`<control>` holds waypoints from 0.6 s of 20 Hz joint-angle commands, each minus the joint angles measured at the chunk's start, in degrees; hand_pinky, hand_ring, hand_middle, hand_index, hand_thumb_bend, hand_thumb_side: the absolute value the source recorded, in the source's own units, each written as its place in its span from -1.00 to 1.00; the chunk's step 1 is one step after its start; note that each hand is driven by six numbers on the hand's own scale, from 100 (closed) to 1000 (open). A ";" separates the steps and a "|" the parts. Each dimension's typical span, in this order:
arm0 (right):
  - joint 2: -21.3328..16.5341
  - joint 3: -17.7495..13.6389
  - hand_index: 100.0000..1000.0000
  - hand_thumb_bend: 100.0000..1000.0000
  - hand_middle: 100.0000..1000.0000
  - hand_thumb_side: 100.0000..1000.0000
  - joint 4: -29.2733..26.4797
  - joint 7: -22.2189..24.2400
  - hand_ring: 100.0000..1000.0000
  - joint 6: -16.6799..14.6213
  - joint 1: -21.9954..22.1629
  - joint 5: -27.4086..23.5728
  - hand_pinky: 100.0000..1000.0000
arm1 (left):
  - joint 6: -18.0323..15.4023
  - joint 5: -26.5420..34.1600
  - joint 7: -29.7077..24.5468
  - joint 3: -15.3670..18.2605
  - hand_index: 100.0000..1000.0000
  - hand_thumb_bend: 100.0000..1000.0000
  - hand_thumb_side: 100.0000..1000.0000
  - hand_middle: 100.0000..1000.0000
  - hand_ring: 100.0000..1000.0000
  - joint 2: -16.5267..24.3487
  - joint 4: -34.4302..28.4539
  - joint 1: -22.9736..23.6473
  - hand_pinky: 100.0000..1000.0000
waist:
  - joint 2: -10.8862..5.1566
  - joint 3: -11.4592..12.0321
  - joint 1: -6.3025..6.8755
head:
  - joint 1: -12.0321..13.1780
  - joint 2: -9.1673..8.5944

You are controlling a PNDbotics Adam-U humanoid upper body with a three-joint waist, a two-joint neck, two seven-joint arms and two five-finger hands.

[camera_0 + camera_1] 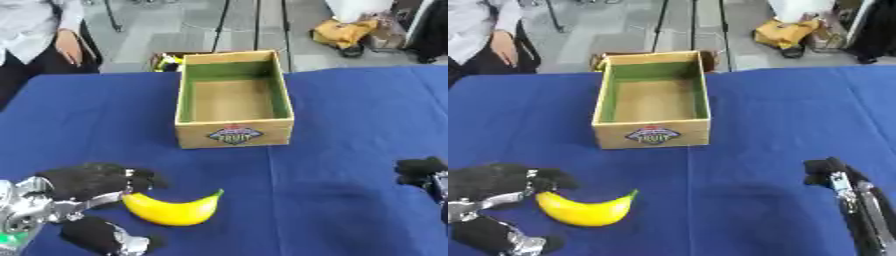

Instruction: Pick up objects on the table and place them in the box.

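Observation:
A yellow banana (172, 209) lies on the blue tablecloth at the lower left. My left hand (87, 181) is spread around the banana's left end, fingers above it and thumb (101, 235) below, still open and not closed on the fruit. The wooden box (234, 131) with green inner walls stands at the centre back, with nothing inside it. My right hand (833, 172) shows at the lower right edge, its fingers curled and holding nothing.
The blue cloth-covered table (350, 190) stretches between the banana and my right hand. Behind the table's far edge sit a cardboard box (171, 60) with yellow items and a person at the upper left.

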 commanded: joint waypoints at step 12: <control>-1.09 0.08 0.36 -1.00 -0.14 1.00 -0.47 0.36 0.47 0.09 -0.18 0.65 0.48 | 1.02 -1.37 3.60 -2.49 0.84 -0.48 0.59 0.64 0.51 2.70 3.17 -4.32 0.03 | -0.94 -0.17 0.26 | 0.05 -0.57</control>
